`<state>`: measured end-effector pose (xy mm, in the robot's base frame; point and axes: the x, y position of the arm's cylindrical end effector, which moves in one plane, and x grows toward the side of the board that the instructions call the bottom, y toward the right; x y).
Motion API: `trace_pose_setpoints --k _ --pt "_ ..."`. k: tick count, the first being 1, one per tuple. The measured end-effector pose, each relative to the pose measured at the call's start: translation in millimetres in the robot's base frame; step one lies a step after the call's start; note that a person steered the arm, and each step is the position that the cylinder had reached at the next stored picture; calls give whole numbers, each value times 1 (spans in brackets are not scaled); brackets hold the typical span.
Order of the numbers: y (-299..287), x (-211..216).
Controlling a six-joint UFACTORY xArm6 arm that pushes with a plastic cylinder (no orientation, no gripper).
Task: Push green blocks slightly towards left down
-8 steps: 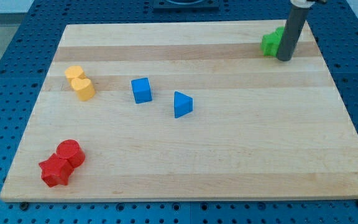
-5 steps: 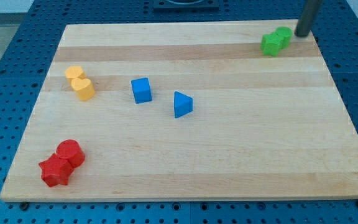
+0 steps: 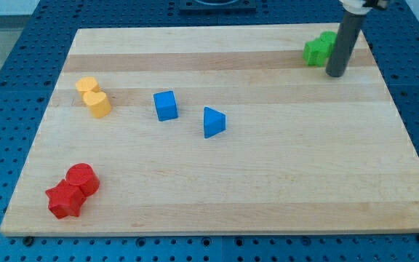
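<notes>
Two green blocks sit close together near the board's top right corner; their shapes are hard to make out, and the right one is partly hidden behind my rod. My tip rests on the board just below and to the right of them, next to the pair; I cannot tell if it touches them.
A blue cube and a blue triangular block lie mid-board. Two yellow blocks sit at the left. A red cylinder and a red star-like block lie at the bottom left. The wooden board rests on a blue pegboard table.
My rod moved from beside the greens up to the top right corner and has come back down to their lower right. The green pair sits slightly further left.
</notes>
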<state>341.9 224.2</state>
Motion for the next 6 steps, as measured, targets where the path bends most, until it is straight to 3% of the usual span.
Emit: trace_pose_setpoints --k 1,2,4,6 --pt "44 -26" --pt "35 -100" --pt "15 -101" --pt "-26 -40"
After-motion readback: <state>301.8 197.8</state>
